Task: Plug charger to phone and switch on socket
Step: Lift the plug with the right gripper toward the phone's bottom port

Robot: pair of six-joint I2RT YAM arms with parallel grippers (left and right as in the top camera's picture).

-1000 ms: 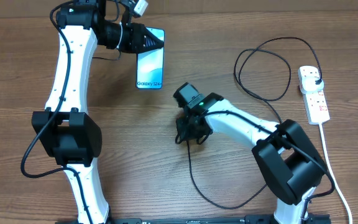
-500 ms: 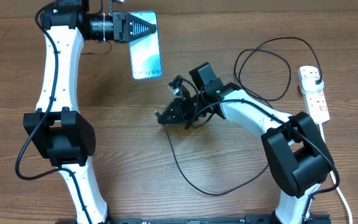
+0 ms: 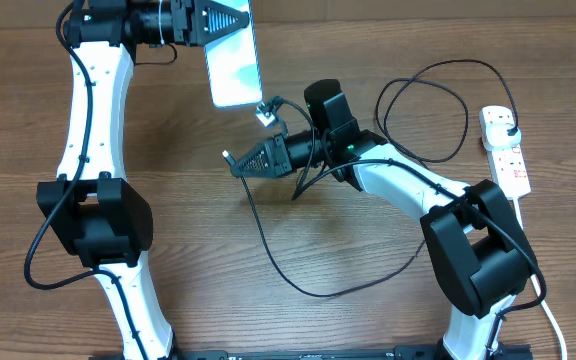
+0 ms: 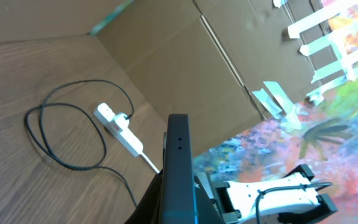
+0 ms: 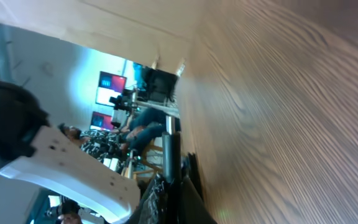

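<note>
My left gripper [image 3: 224, 19] is shut on the top end of the phone [image 3: 236, 66], holding it raised off the table at the back, pale blue screen facing up. In the left wrist view the phone [image 4: 179, 163] shows edge-on between the fingers. My right gripper [image 3: 240, 163] points left below the phone and is shut on the connector end of the charger [image 3: 268, 245]; the small tip sticks out past the fingers. The black cable loops over the table to its plug [image 3: 509, 127] in the white socket [image 3: 508, 160] at the right. The right wrist view shows the connector [image 5: 171, 155] pinched upright.
The socket's thick white cord [image 3: 540, 290] runs down the right edge of the table. A large cable loop [image 3: 423, 110] lies left of the socket. A cardboard wall [image 4: 185, 56] stands behind the wooden table [image 3: 368, 40].
The left arm has lifted the phone further toward the back. The right gripper has swung left and risen with the connector end, dragging the cable after it.
</note>
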